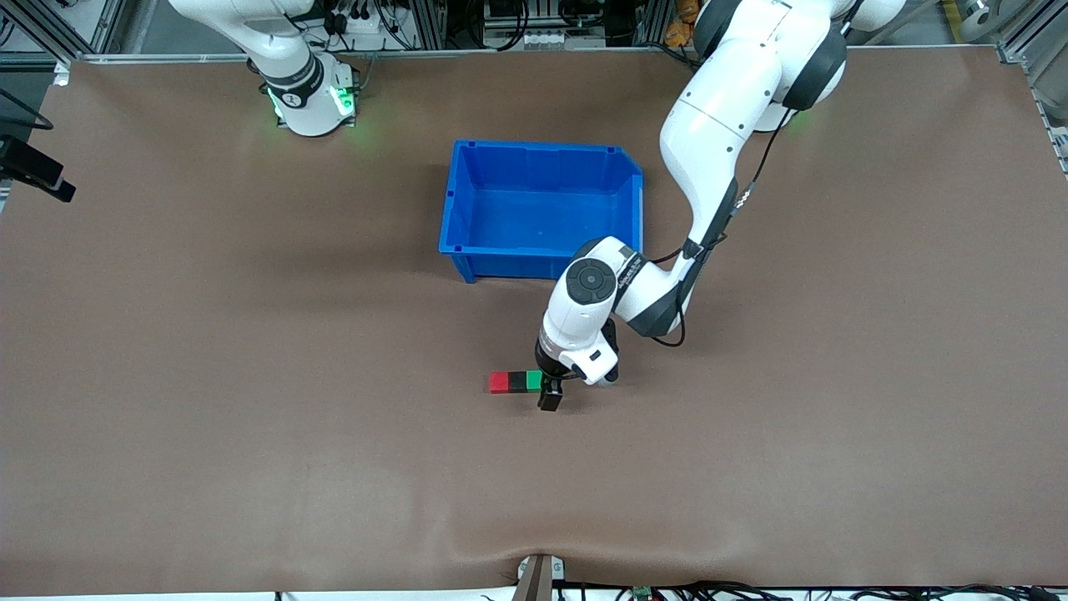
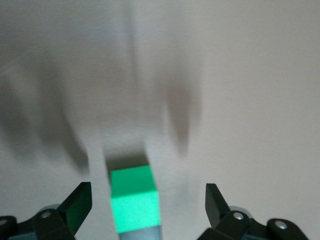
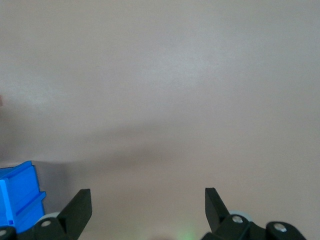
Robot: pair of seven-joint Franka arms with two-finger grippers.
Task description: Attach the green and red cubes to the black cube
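Reaching across the brown table mat (image 1: 250, 376), the left arm's two-finger gripper (image 1: 551, 391) sits low at the green end of a short row of three small cubes. That row lies nearer to the front camera than the large blue plastic bin (image 1: 467, 242): a bright red cube (image 1: 499, 382) at the end toward the right arm's side, a matte black cube (image 1: 516, 381) touching it in the middle, and a bright green cube (image 1: 534, 381) touching the black one at the end toward the left arm's side. In the left wrist view the dark fingers (image 2: 77, 207) are spread wide apart, with the green cube (image 2: 134, 200) between them and touching neither. The bin's floor, as far as it shows, holds nothing, though the left arm covers its nearest corner. The right arm waits, its base (image 1: 313, 96) and gripper visible in the front view; its own gripper (image 3: 148, 210) is likewise spread, over bare mat with a corner of the bin (image 3: 20, 197) beside it.
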